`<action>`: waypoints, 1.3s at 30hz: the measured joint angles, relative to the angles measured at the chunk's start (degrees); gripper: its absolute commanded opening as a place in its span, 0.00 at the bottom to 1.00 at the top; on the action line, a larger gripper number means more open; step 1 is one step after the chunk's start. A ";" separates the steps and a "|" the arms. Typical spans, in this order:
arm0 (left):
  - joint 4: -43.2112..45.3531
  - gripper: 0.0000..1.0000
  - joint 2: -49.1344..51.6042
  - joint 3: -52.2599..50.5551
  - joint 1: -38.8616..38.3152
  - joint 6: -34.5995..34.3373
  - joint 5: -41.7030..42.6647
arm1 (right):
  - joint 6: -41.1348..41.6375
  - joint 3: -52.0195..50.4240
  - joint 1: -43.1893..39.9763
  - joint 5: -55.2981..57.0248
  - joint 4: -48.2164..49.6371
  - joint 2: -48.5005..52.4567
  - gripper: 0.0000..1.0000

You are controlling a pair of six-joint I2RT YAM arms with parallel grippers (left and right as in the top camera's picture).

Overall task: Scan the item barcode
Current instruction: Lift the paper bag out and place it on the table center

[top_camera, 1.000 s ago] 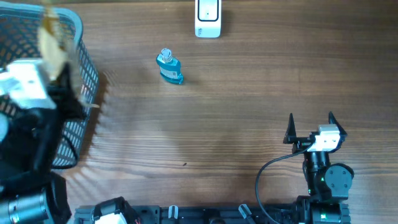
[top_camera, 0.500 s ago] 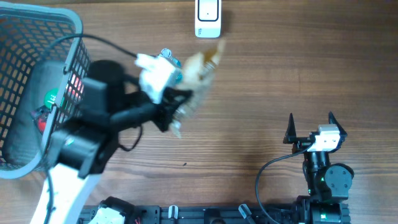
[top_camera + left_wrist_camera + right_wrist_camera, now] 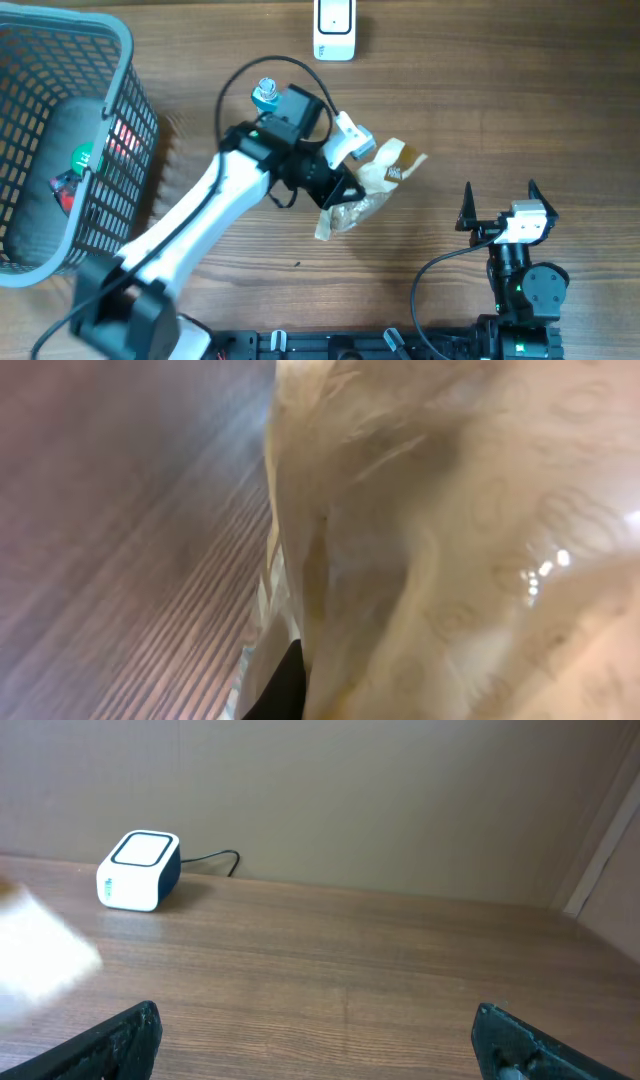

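1. A brown wooden table (image 3: 520,110) fills the view from above. In the right wrist view a plain brown wall (image 3: 350,800) stands behind it.
2. A big grey basket (image 3: 135,110) sits on the far left side of the table.
3. The white left arm (image 3: 190,225) reaches from the near left corner up to the middle of the table.
4. The left gripper (image 3: 348,188) is squeezed tight on a crinkly see-through bag (image 3: 385,172). The bag is in the middle of the table, a little to the right. It is nearer than the scanner and well apart from it. I cannot tell if the bag touches the wood.
5. In the left wrist view the bag (image 3: 450,540) is very close and blurry and fills most of the picture.
6. The right gripper (image 3: 500,198) is at the near right side. Its two black fingers (image 3: 130,1032) are spread wide apart with nothing between them.
7. The scanner (image 3: 334,25) is a small white box at the far edge, near the middle. In the right wrist view the scanner (image 3: 138,870) has a thin black wire (image 3: 215,858) behind it.
8. A little blue bottle (image 3: 266,97) lies just beside the far side of the left arm.
9. Inside the basket there is a small green thing (image 3: 82,157) and a small red thing (image 3: 62,195). They are too small to name.
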 measured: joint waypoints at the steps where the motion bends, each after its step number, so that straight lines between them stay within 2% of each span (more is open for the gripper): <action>1: -0.02 0.04 1.79 0.00 -0.07 0.44 0.59 | 0.00 0.00 0.00 -0.02 0.00 0.00 1.00; 12: 2.32 0.04 12.74 -0.02 -1.62 1.36 2.62 | 0.00 0.00 0.00 -0.02 0.00 0.00 1.00; 13: 3.02 0.06 13.03 -0.02 -2.12 1.36 2.69 | 0.00 0.00 0.02 -0.02 0.00 0.00 1.00; 16: 4.98 0.24 13.40 -0.13 -4.13 1.57 2.71 | 0.00 0.00 0.00 -0.02 0.00 0.00 1.00; 21: 5.20 0.30 13.42 -0.13 -5.75 1.95 -0.94 | 0.00 0.00 0.00 -0.02 0.00 0.00 1.00; 22: 5.20 0.38 13.42 -0.13 -5.75 1.95 -1.64 | 0.00 0.00 0.00 0.00 0.00 0.00 1.00; 23: 5.22 0.63 13.42 -0.13 -5.75 1.86 -3.08 | 0.00 0.00 0.00 -0.02 0.00 0.00 1.00; 24: 5.33 0.77 13.42 -0.15 -5.73 1.79 -4.07 | 0.00 0.00 0.00 -0.02 0.00 0.00 1.00; 25: 5.46 1.00 13.42 -0.15 -5.73 2.23 -5.16 | 0.00 0.00 0.00 -0.02 0.00 0.00 1.00; 34: 9.03 1.00 13.40 -0.20 -5.75 -1.42 -18.36 | 0.00 0.00 0.00 -0.02 0.00 0.00 1.00; 39: 4.66 1.00 8.66 0.57 -5.75 -6.34 -29.51 | 0.00 0.00 0.00 -0.02 0.00 0.00 1.00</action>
